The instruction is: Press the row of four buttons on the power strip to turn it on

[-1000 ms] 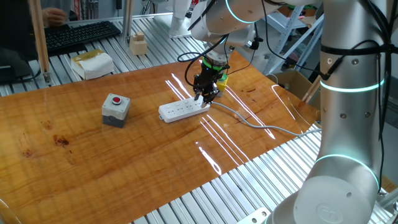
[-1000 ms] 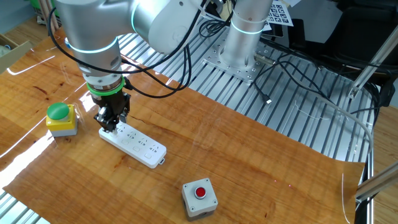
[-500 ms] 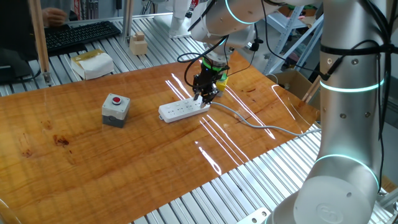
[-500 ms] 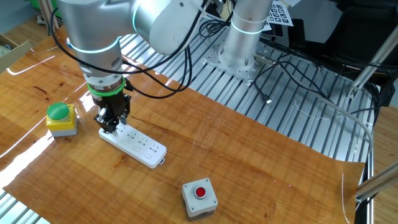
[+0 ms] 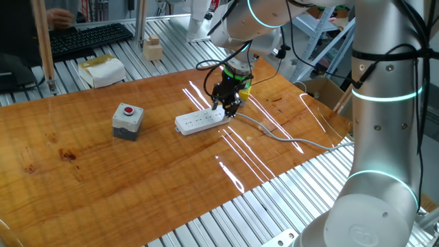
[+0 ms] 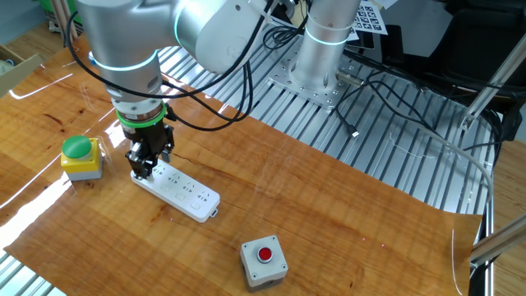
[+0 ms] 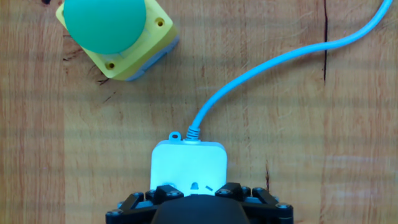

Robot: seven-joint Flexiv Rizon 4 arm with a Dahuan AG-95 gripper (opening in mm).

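The tool [image 6: 141, 168] points straight down over the cable end of the power strip [image 6: 182, 191], its black fingers low over the strip's top. It is set about half open, though this is hard to see: in the hand view its dark body covers part of the fingers, and both fixed views show them small. The row of four buttons cannot be made out in any view.

The power strip [image 5: 200, 121] is a long white bar lying flat on the worktop [image 5: 137, 178]. Its grey cable [image 5: 288, 139] leaves the end under the tool and curves away across the wood towards the worktop's edge; in the hand view the cable [image 7: 261, 71] looks pale blue. Just beyond that same end of the strip stands a yellow button box with a green cap [image 6: 80, 156], apart from the strip. Past the strip's other end, well apart, sits a grey box with a red button [image 6: 264, 262].

The worktop is glossy brown wood with dark stains and bright streaks of reflected light, laid on a ribbed aluminium frame [image 6: 394, 148]. Farther from the strip, on the frame, lie a black keyboard [image 5: 89, 38], a small wooden block [image 5: 152, 49] and a white packet [image 5: 103, 70].
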